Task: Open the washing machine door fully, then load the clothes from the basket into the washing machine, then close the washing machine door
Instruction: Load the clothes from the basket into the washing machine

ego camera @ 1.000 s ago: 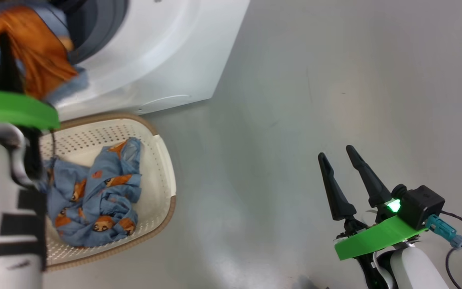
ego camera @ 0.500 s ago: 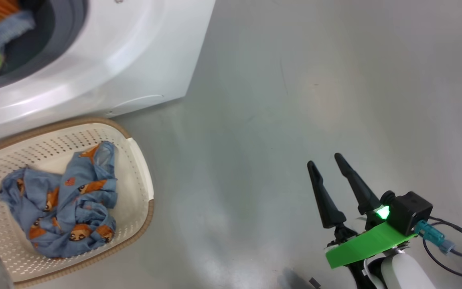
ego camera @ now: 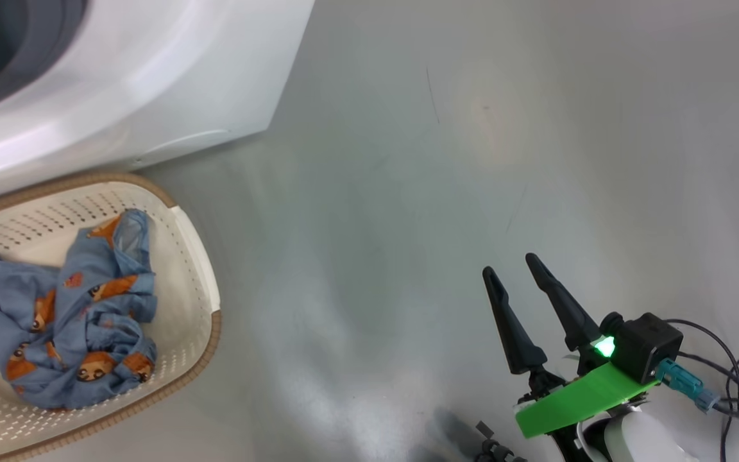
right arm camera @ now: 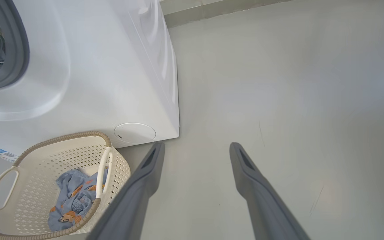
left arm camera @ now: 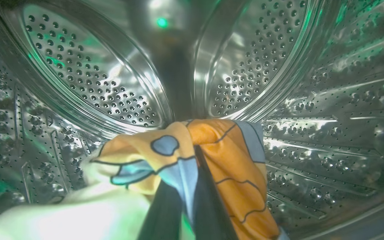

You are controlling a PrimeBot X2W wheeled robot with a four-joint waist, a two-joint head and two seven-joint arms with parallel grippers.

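Note:
Inside the perforated steel drum (left arm camera: 92, 83) of the washing machine (ego camera: 151, 77), my left gripper (left arm camera: 196, 151) is shut on an orange and light blue cloth (left arm camera: 225, 153). Pale cream cloth (left arm camera: 78, 213) bunches at its lower left. On the floor before the machine stands the basket (ego camera: 196, 269) with crumpled blue printed clothes (ego camera: 68, 314) in it. My right gripper (ego camera: 509, 265) hangs open over bare floor, far right of the basket. The right wrist view has the machine (right arm camera: 95, 83), the basket (right arm camera: 105, 166), the clothes (right arm camera: 73, 196) and the open right gripper (right arm camera: 197, 146). The washing machine door is out of view.
The grey rubber gasket (right arm camera: 18, 50) rings the machine's opening. Grey floor (ego camera: 408, 192) stretches to the right of the machine and basket. Dark cables (ego camera: 729, 378) trail from my right wrist. A low wall base (right arm camera: 212, 10) runs behind the machine.
The head camera has swung, shifting machine and basket leftward in the picture. My left arm with the orange cloth, earlier at the machine's opening, has left the head view. The right gripper stays open.

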